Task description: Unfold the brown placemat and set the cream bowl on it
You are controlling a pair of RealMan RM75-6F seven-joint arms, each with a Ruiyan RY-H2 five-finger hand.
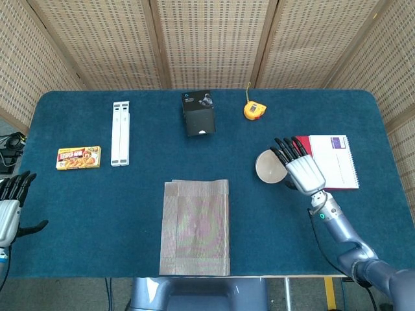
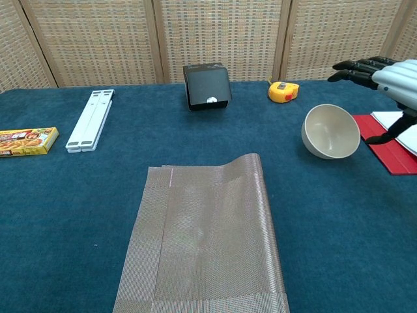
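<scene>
Right hand (image 1: pixel 301 170) at the right of the table, fingers (image 2: pixel 355 66) straight and spread, clasping nothing; whether the thumb touches the bowl, not to be told from either view. Just beside it, toward the table's middle, cream bowl (image 2: pixel 331 132) tipped on its side, mouth facing the robot in the chest view, well apart from the brown placemat (image 1: pixel 196 227). Placemat at the near centre, by appearance still folded: doubled layers along its left edge, right edge curled up. Left hand (image 1: pixel 10 207) off the table's left edge, fingers apart, holding nothing. Step in hand, as judged: releasing the bowl, with the unfolding not yet done. For a sound grip, approach the rim from the right, thumb inside the wall and fingers outside, then right the bowl before lifting; risk of rolling on the curved wall if pushed. Better to open the placemat flat first, pinching the curled edge and drawing it sideways, then lower the bowl upright onto its middle. Near the right hand, red-backed notebook (image 1: pixel 332 161); further off along the far side, yellow tape measure (image 1: pixel 253 110), black box (image 1: pixel 198 113), white stand (image 1: pixel 120 133), food packet (image 1: pixel 78 157).
</scene>
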